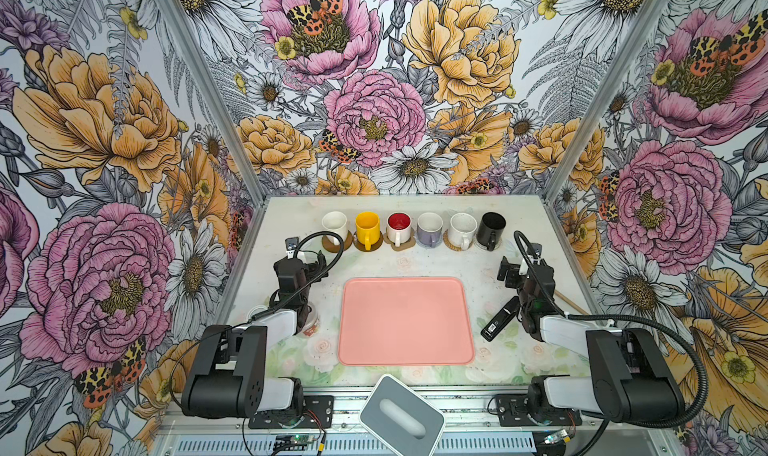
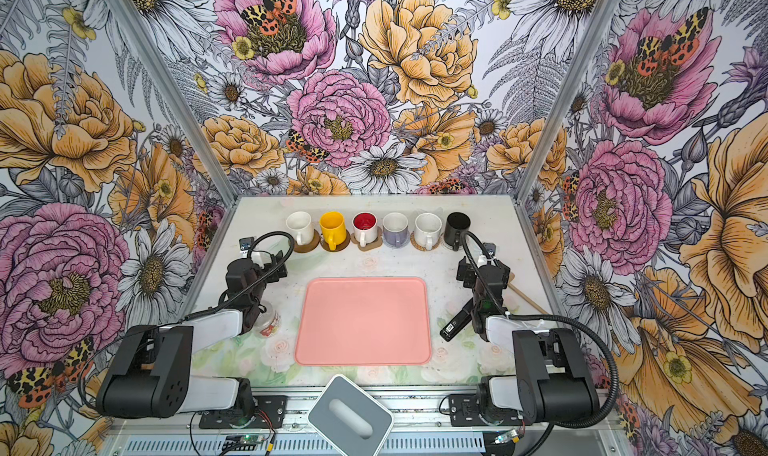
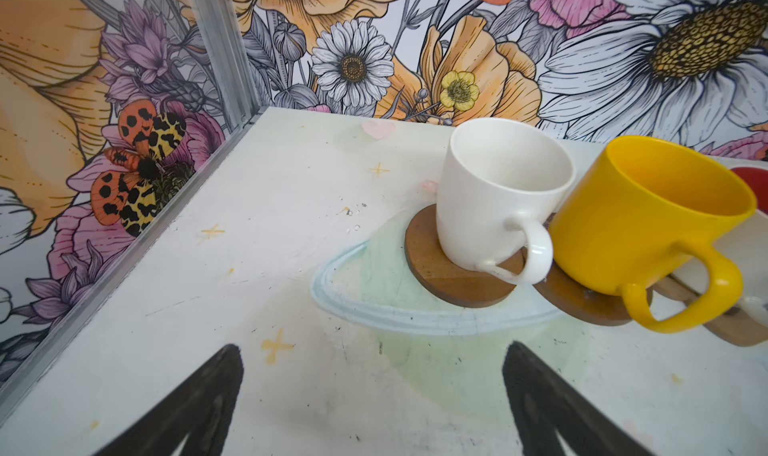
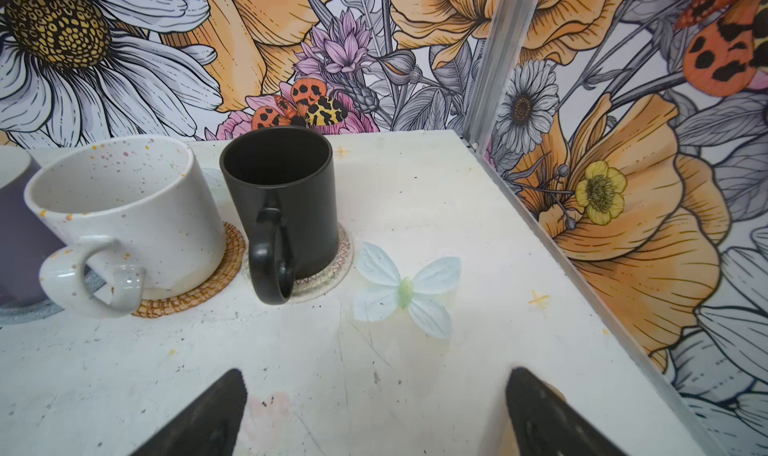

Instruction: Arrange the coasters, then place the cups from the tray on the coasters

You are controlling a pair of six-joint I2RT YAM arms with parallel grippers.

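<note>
Along the twelve o'clock edge of the table (image 1: 419,262) I see the six cups in a row, each standing on one of the coasters (image 1: 370,246): white cup (image 1: 334,224), yellow cup (image 1: 367,225), red-lined cup (image 1: 399,224), lavender cup (image 1: 430,226), speckled cup (image 1: 462,227) and black cup (image 1: 491,225). Toward six o'clock from that row, the pink tray (image 1: 405,321) lies flat at the table's middle. My left gripper (image 3: 372,352) sits at ten o'clock from the tray, jaws spread wide over the tabletop and facing the white cup, while my right gripper (image 4: 376,375), at two o'clock from the tray, is equally spread, facing the black cup.
</note>
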